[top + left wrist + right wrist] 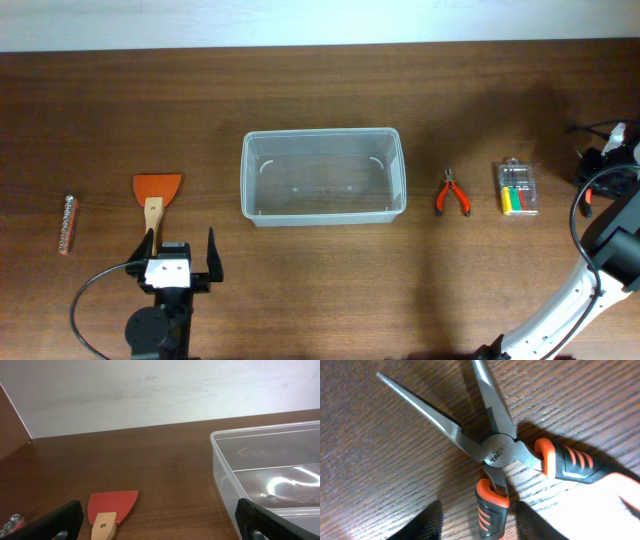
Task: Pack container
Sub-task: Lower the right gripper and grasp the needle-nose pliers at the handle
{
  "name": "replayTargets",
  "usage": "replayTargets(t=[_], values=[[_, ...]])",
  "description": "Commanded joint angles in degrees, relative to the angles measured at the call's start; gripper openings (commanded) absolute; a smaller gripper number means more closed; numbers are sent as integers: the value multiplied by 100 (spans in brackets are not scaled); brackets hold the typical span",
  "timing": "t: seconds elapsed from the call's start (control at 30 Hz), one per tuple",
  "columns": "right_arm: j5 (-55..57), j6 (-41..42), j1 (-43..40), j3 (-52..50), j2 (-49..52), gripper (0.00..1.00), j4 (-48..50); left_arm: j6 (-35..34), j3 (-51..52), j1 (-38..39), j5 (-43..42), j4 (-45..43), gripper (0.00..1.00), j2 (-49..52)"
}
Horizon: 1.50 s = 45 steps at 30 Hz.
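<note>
Pliers (495, 452), orange-handled, lie spread on the table (370, 460); right gripper (477, 522) straddles one handle (491, 502), jaws half-wide, nothing clamped yet; close squarely on that handle before lifting; container (322, 133) stands empty mid-table, far from these pliers; left gripper (180, 256) gapes wide, empty.

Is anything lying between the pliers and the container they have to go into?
Yes, two things. In the overhead view a second, smaller pair of pliers separates the pliers from the right wall of the container. The clear case of coloured bits lies in between too.
</note>
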<state>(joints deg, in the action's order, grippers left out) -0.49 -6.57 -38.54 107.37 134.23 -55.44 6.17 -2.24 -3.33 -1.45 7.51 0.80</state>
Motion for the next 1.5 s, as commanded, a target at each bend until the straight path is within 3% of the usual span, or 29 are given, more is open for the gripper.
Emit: replayTargets(t=[0.0,0.3,1.1,1.27,1.47], values=[[-33,4,22,46,125,39,4,-55,35,28,22,2,99,-46],[-33,4,22,46,125,25,7,-55,35,28,22,0,99,-46],[-33,177,26,195,125,11,-31,-55,35,28,22,0,99,-44],[-35,179,28,505,125,4,-219,-55,35,28,24,2,99,-46],[-37,177,55,1329,125,4,-678,-55,35,28,24,0,99,-46]])
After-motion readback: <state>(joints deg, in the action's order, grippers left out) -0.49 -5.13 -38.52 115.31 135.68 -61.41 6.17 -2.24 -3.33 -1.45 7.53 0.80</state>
